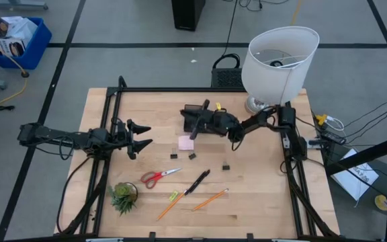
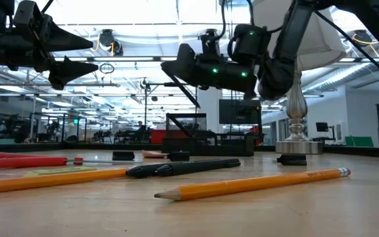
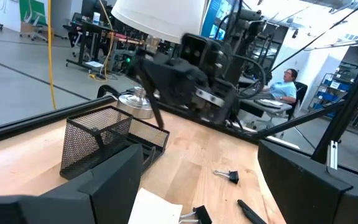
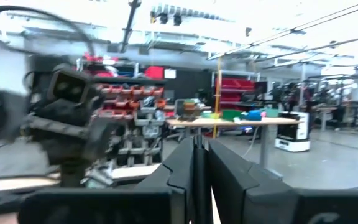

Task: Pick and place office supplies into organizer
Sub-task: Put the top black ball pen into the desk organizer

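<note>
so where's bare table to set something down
Free: the wooden table right of the yellow pencils, and the far-left corner beyond the open left gripper. Crowded: the middle, from the black mesh organizer down to the red-handled scissors.

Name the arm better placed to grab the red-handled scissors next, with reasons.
Left. Its open gripper hovers close to the scissors. The right gripper is shut, holding a thin dark item I can't identify above the organizer.

Your wooden tabletop (image 1: 261, 208) carries organizer (image 1: 195, 117), lamp (image 1: 277, 64), plant (image 1: 123, 196), scissors (image 1: 158, 176), pen (image 1: 197, 181), pencils (image 1: 210, 199), sticky-note pad (image 1: 185, 142), clips (image 1: 193, 156).
</note>
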Controlling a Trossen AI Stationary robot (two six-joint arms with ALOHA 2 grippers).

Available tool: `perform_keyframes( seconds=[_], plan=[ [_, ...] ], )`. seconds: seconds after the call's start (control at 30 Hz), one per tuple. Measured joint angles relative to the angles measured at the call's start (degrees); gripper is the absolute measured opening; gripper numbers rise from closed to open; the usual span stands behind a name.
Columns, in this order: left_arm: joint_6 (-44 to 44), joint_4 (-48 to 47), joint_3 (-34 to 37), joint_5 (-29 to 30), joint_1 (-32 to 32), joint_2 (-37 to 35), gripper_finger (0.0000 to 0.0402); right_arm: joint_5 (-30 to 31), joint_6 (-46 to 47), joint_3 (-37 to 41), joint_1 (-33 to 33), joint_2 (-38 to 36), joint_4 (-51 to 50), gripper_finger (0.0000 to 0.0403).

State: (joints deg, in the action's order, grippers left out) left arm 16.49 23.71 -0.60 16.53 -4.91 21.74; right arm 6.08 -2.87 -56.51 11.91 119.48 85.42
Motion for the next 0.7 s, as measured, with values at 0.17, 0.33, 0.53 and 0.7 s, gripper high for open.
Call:
perform_keyframes(
  seconds=[0.17,0.33,0.53,0.7],
  plan=[
    [0.1,0.0,0.0,0.0,0.0,0.0,0.0324,-0.1,-1.3,-4.1,2.4,-0.1,-4.1,0.0033],
    [0.8,0.0,0.0,-0.1,0.0,0.0,0.0324,-0.1,-1.1,-7.2,4.8,-0.1,-8.3,0.0035],
    [1.8,-0.3,0.0,-0.6,0.0,0.0,0.0324,-0.1,-1.2,-7.5,7.0,-0.1,-10.7,0.0036],
    [1.9,-0.6,0.0,-1.6,0.0,0.0,0.0324,-0.2,-0.5,-7.5,8.8,-0.1,-12.1,0.0033]
  ],
)
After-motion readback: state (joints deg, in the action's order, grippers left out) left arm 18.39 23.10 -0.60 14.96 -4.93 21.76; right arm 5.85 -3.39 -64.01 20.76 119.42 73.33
